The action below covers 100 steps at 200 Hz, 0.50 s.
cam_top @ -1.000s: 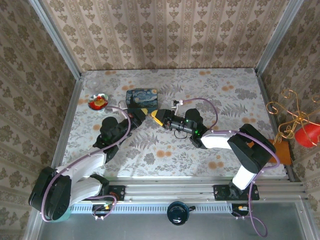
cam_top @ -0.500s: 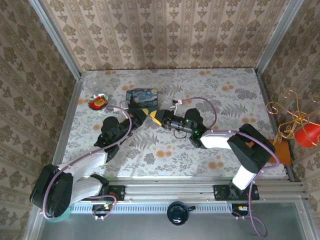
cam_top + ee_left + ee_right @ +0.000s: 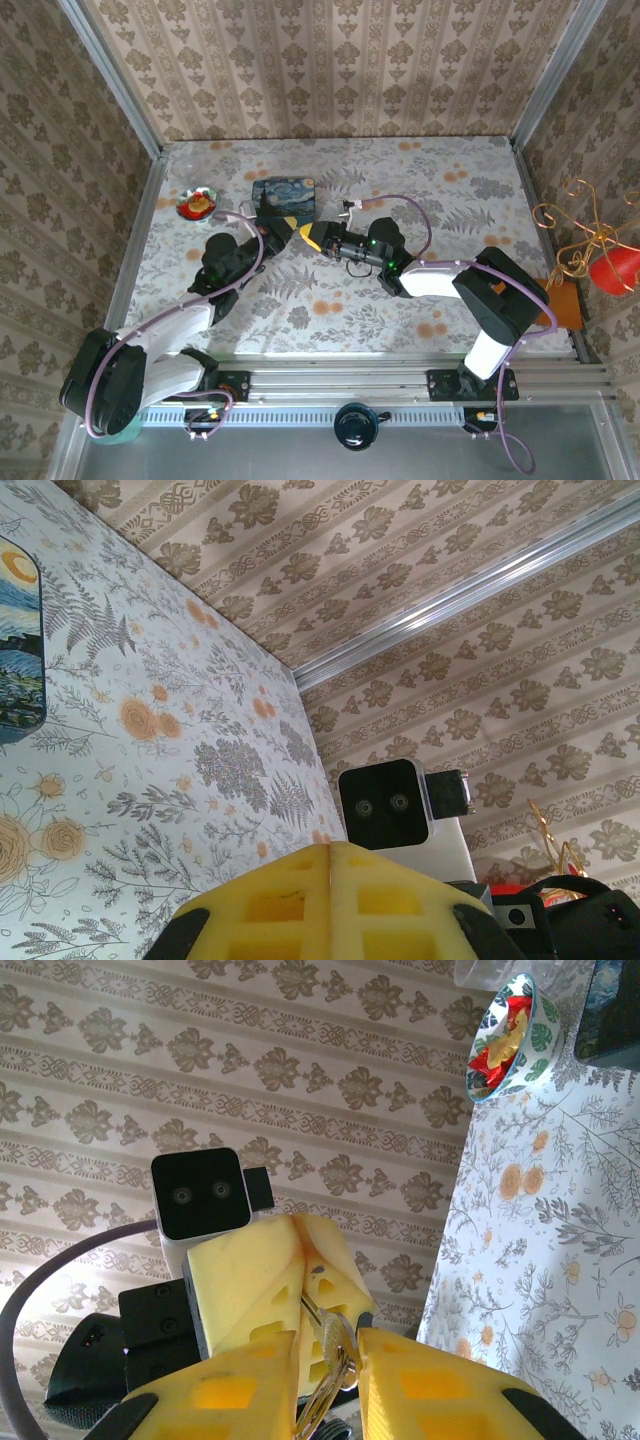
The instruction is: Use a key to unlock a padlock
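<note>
The left end effector was clamped on the key [image 3: 327, 1345], which pointed at the right end effector just ahead, maybe hiding the padlock, but I could not tell.

A key [image 3: 328, 1345] is sitting in the left gripper, which is facing the right gripper tip to tip. A tin box [image 3: 283, 196] is lying just beyond both; a bowl [image 3: 197, 204] is standing farther left.

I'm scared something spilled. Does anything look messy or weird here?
Nothing stands out. The bowl stands upright, the tin lies flat on the table, and the key sits between the left fingers.
</note>
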### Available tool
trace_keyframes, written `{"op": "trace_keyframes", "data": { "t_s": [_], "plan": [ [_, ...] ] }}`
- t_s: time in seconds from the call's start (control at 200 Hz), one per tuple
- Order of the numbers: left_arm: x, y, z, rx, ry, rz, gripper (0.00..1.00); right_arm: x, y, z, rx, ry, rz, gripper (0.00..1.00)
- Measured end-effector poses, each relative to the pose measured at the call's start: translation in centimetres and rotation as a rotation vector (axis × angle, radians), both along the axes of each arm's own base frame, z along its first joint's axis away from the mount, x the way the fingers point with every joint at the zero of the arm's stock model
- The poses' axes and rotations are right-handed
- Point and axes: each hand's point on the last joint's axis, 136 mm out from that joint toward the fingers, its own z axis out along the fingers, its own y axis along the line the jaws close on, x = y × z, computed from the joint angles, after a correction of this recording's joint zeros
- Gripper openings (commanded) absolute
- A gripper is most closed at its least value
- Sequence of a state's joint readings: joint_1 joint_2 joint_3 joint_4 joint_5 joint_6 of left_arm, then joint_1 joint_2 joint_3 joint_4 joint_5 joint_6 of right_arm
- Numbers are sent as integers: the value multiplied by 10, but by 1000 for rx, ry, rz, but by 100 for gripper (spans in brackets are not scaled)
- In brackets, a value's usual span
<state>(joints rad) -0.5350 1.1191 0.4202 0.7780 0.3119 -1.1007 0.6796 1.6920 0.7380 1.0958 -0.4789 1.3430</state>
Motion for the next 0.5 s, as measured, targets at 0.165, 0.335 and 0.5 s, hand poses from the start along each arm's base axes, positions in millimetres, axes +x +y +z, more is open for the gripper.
{"op": "trace_keyframes", "data": {
  "t_s": [0.165,0.335,0.5],
  "plan": [
    [0,0,0,0,0,0,0,0,0,-1,-2,2,0,25],
    [0,0,0,0,0,1,0,0,0,-1,-2,2,0,24],
    [-3,2,2,2,3,2,0,0,0,-1,-2,2,0,25]
  ]
}}
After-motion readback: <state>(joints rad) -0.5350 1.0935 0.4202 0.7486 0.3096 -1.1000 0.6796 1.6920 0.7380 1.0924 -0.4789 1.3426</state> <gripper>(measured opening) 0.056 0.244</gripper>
